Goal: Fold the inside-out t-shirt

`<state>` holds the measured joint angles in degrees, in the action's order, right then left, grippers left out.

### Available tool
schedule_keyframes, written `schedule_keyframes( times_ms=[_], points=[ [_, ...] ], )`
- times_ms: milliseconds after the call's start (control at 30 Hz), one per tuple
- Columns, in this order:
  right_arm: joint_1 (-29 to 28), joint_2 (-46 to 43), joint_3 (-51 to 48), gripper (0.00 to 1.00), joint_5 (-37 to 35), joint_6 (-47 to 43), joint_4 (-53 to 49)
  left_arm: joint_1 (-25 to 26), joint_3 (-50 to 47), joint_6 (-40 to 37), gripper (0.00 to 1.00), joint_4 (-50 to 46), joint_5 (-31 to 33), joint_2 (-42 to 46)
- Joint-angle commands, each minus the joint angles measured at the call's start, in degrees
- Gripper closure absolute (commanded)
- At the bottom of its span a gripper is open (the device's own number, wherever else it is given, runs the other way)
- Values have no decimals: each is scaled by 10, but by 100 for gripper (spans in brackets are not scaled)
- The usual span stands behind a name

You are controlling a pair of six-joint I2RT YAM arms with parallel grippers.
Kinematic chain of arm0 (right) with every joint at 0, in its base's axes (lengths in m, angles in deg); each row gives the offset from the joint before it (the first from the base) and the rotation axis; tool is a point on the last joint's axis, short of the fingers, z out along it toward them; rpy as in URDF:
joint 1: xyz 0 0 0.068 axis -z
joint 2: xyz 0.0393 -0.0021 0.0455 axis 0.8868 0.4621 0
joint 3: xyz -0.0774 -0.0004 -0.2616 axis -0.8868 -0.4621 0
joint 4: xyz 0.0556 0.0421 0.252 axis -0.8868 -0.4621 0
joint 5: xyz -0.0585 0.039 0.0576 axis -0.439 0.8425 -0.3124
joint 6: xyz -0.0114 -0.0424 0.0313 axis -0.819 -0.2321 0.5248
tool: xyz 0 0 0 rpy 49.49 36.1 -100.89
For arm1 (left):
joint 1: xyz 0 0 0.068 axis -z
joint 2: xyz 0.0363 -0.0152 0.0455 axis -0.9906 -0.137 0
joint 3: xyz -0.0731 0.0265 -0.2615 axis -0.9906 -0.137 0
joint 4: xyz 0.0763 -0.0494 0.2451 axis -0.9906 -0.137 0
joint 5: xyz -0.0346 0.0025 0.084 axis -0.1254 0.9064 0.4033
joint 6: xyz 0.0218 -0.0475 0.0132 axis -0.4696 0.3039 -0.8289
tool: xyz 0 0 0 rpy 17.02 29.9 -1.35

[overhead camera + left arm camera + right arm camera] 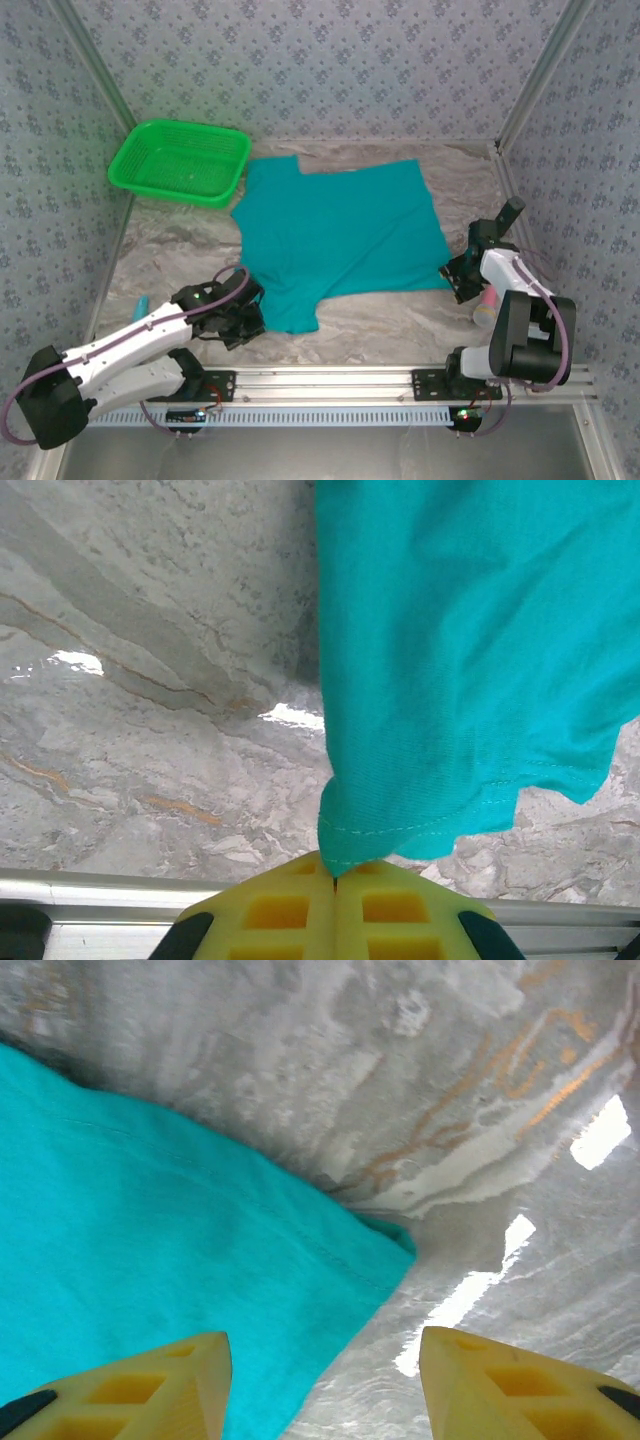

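- The surface (380, 320) is a pale, marble-patterned sheet with grey and rust veins. It is glossy enough to throw back bright patches of light.
- Walls (330, 60) papered in a small blue-grey floral print close it in on three sides.
- A bright green mesh basket (190, 126) sits in the far left corner.
- The teal t-shirt (340, 225) lies spread flat just right of the basket and reaches from there toward the arms.
- The left end effector (250, 310) is on the arms' side of the basket, clenched on the shirt's stitched hem corner.
- The right end effector (462, 272) is far to the right of the basket. It is released, its jaws apart above the shirt's other near corner.
- A metal rail (330, 380) edges the surface on the side opposite the basket.
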<state>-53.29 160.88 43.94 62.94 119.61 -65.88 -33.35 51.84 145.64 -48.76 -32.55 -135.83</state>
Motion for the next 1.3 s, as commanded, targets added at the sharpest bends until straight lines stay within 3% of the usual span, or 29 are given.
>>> schedule_keyframes(
  times_ms=[0,133,267,467,633,733,833,1267],
  points=[
    [-13,37,-17,52,5,24,26,0,6,34,100,-29,-11,-2],
    [-24,77,-14,74,-8,23,63,-3,19,24,100,-48,-16,5],
    [-26,52,-19,100,-60,30,39,-10,38,15,100,-87,-25,38],
    [-46,-66,-4,100,-188,49,-112,-11,47,55,100,-190,-32,138],
    [-92,-129,43,100,-236,83,-205,-12,104,75,100,-234,-27,161],
    [-104,-130,84,100,-239,107,-217,-29,166,32,100,-263,7,110],
    [-109,-96,119,100,-236,110,-206,-68,218,-43,100,-267,9,28],
    [-96,81,214,100,-196,108,-127,-197,418,-232,100,-243,16,-240]
  ],
)
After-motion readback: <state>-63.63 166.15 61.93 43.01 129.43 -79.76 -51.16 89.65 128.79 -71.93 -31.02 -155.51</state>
